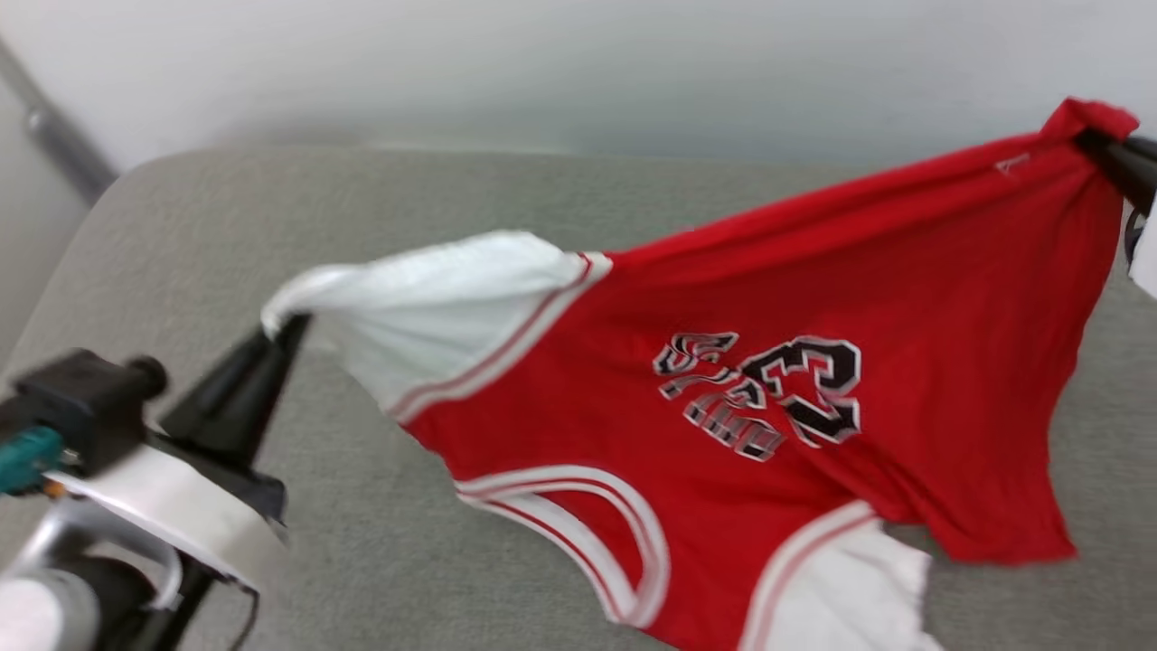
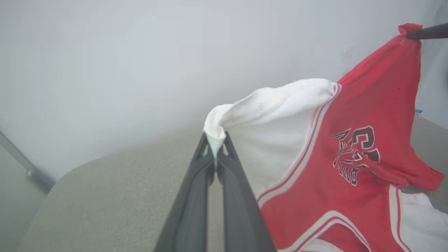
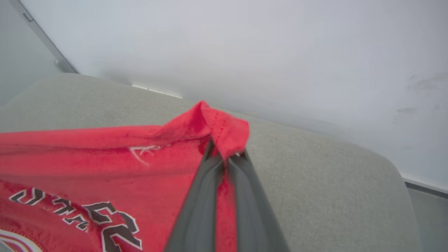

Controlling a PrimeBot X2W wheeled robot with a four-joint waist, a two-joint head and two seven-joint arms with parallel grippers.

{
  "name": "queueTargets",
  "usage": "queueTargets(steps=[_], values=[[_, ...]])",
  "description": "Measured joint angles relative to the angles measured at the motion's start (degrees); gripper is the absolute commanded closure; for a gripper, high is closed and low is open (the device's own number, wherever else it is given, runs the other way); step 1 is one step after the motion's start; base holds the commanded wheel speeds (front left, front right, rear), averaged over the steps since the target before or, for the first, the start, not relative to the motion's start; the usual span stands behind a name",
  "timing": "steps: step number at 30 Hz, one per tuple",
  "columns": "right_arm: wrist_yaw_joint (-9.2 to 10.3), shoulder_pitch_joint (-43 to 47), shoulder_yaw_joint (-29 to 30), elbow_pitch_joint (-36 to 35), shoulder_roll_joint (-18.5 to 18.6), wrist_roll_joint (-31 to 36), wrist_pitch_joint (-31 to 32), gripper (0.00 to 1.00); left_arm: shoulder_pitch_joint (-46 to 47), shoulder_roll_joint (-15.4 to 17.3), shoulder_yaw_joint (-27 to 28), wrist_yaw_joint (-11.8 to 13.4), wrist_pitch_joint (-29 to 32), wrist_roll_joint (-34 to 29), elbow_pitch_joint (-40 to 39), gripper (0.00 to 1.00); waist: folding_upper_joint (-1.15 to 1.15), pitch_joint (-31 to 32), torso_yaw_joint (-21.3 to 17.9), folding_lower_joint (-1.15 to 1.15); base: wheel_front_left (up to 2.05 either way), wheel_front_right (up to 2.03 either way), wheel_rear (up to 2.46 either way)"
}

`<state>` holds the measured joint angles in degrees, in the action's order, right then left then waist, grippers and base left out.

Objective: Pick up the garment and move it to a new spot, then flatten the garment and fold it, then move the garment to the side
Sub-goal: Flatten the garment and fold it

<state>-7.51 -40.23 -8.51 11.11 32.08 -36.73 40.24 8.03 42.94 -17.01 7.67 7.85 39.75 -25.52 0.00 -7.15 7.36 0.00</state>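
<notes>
The garment [image 1: 904, 271] carries black, white-edged digits [image 1: 804, 389] that look like 23, seen turned round. The arched lettering [image 1: 714, 398] beside them is too blurred to read.

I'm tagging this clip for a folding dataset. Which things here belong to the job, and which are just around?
Job:
T-shirt, held up
left end effector, shut on a white sleeve
right end effector, shut on a red corner

Just around:
grey padded surface below
white wall
metal bar at the far left

Garment [image 1: 633, 389] bottom beyond head view's edge.
</notes>
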Motion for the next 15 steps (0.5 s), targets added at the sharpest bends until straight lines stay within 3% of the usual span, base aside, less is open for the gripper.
queueTargets(steps=[9, 15], values=[[0.00, 0.49, 5.31, -14.78, -1.44, -3.07, -0.27, 1.00, 9.40, 5.21, 9.58, 0.15, 0.78, 1.88, -4.57, 1.00, 0.00, 3.22, -6.86, 0.00, 0.00, 0.00, 0.00], [0.01, 0.50, 9.10, -21.51, -7.32, -1.25, 1.59, 1.00, 16.60, 6.90, 13.76, 0.41, 0.51, 2.40, -5.92, 1.00, 0.00, 3.45, -10.68, 0.00, 0.00, 0.00, 0.00]])
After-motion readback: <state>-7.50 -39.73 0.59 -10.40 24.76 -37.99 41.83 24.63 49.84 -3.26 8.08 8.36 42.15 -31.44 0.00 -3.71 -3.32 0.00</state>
